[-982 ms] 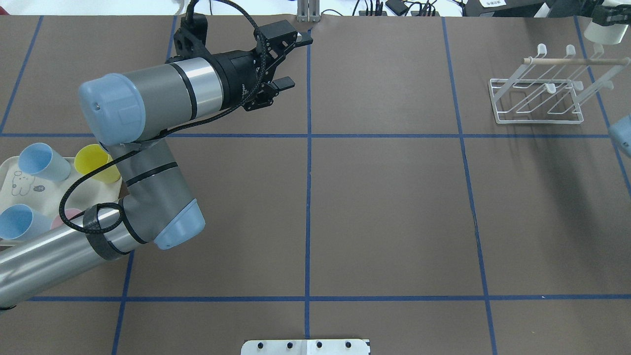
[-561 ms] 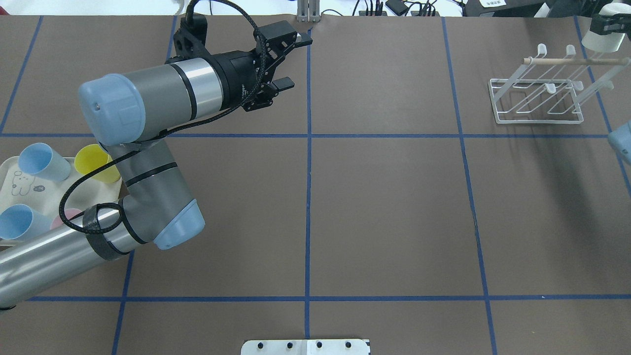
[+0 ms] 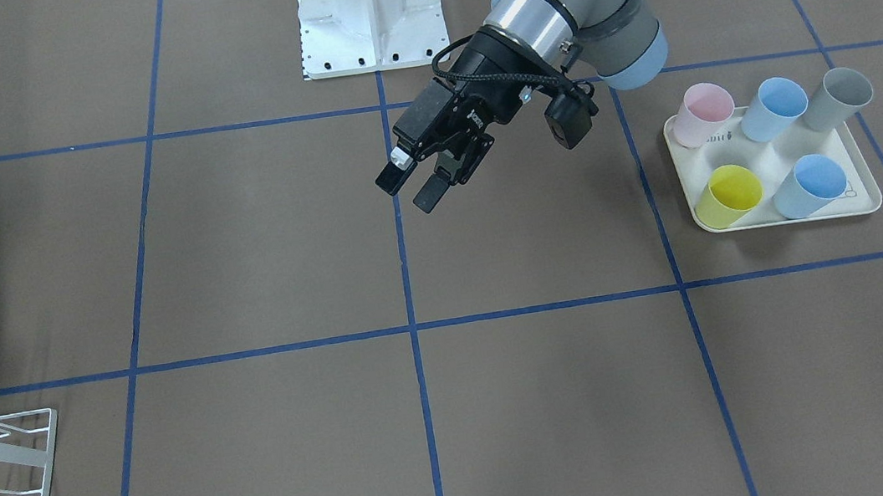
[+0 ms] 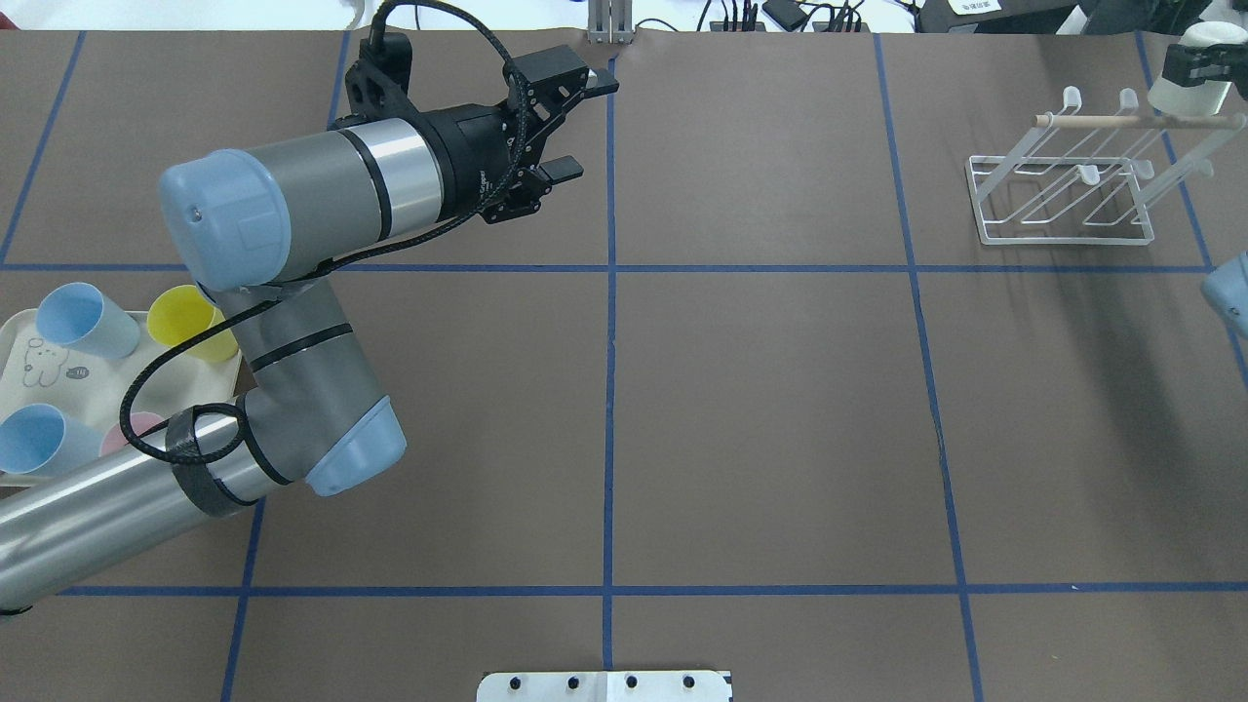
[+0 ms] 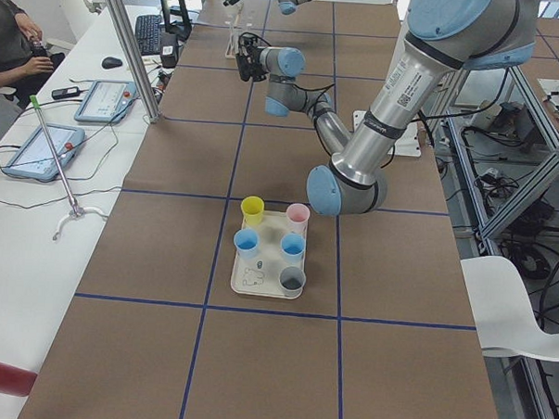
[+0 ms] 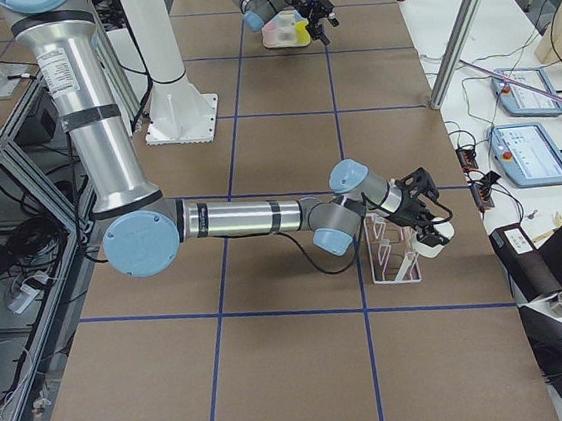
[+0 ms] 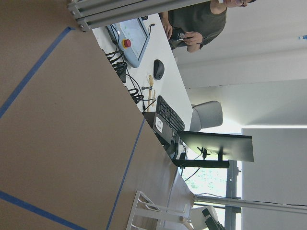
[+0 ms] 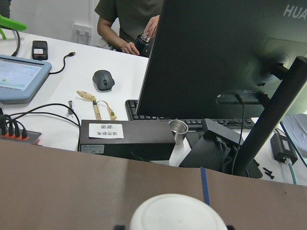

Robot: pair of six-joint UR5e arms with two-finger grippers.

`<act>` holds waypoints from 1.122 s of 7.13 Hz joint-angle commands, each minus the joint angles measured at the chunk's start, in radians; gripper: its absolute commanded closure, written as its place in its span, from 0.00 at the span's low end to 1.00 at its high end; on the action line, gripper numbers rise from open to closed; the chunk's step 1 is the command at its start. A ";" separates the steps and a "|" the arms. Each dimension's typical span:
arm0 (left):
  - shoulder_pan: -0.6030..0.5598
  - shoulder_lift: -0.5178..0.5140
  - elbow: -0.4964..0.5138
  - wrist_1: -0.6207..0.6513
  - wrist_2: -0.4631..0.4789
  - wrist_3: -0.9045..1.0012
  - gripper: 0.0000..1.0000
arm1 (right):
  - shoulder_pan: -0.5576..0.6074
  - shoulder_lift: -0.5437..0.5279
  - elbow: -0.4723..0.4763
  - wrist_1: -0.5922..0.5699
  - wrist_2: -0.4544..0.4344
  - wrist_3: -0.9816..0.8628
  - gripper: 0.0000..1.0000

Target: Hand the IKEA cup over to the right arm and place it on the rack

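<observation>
Currently the right gripper point(image 4: 1201, 63), closed on the white cup point(image 4: 1182, 95), holds it over the right-end prong of the rack point(image 4: 1068, 240), upper right; the left gripper point(image 4: 583, 127) stands open, empty

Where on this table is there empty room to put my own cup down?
Bare: the broad middle of the table, from the tray across to the rack, though the left tool hangs above part of it. Crowded: the tray, with five cups, and the rack's corner, where the right tool holds a white cup.
</observation>
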 commanded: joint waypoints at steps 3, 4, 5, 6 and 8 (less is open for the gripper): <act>0.003 -0.004 -0.005 0.000 0.002 -0.001 0.00 | -0.001 -0.003 -0.001 0.000 -0.007 -0.002 1.00; 0.003 -0.001 -0.005 0.000 0.002 -0.001 0.00 | -0.001 -0.003 -0.001 0.000 -0.008 -0.002 1.00; 0.003 -0.001 -0.003 0.000 0.000 -0.001 0.00 | 0.001 -0.008 -0.001 0.000 -0.010 -0.002 1.00; 0.003 -0.001 -0.003 0.000 0.000 -0.001 0.00 | -0.001 -0.008 -0.002 -0.002 -0.010 -0.002 1.00; 0.003 0.000 -0.003 -0.001 -0.001 0.002 0.00 | 0.001 -0.006 -0.007 -0.002 -0.018 -0.004 1.00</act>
